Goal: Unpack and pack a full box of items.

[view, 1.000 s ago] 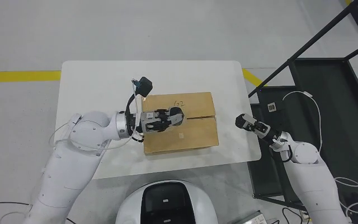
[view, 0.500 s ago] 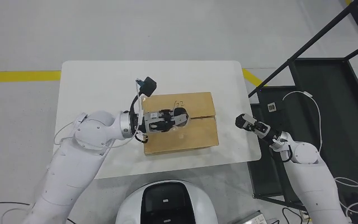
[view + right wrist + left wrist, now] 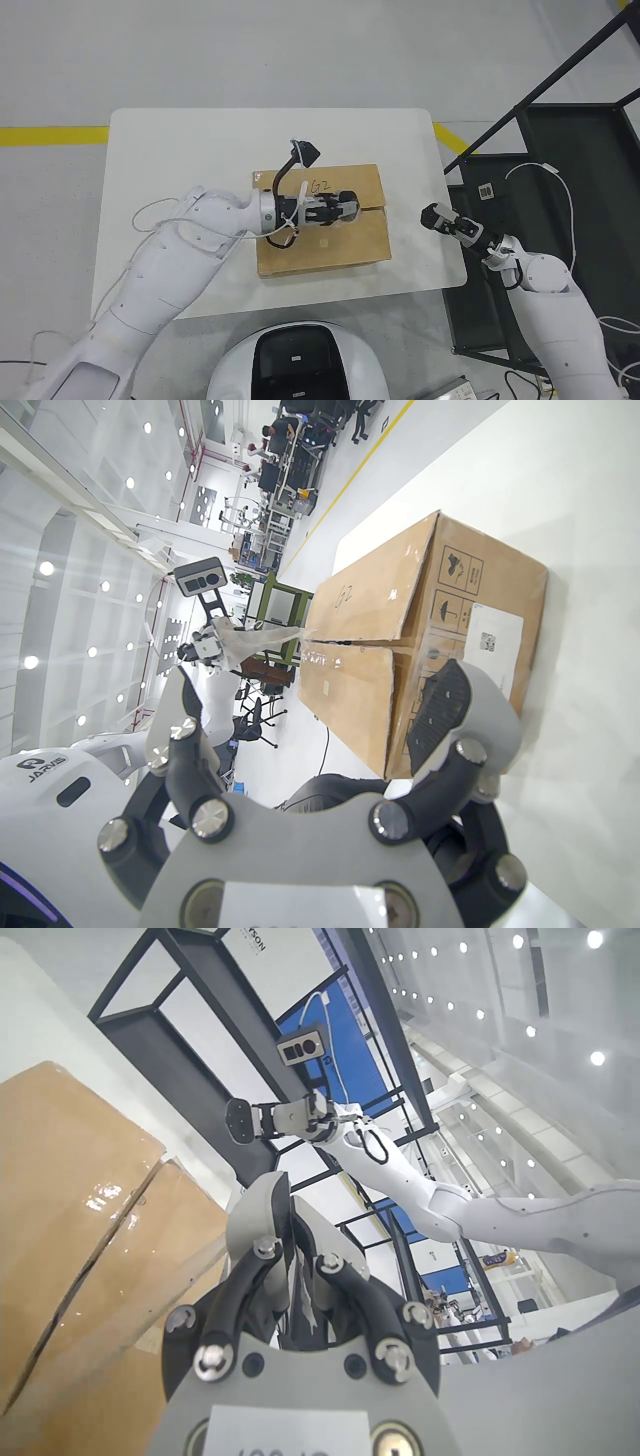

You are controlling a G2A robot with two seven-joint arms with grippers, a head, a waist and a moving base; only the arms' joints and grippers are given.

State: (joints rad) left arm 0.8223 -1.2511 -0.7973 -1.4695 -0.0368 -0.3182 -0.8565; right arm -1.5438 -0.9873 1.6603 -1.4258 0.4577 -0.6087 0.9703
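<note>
Your left claw [image 3: 350,210] is clenched on a strip of clear tape [image 3: 265,635], which stretches from its fingers to the middle seam of the cardboard box [image 3: 320,245]. The claw sits over the box's top, above that seam and beside a handwritten mark on the far flap. The box lies closed on the white table [image 3: 160,170], towards its right half, with the flaps meeting along the centre line. Your right claw [image 3: 432,216] is released, fingers spread wide, near the box's right end at the table's right edge, not touching the cardboard.
</note>
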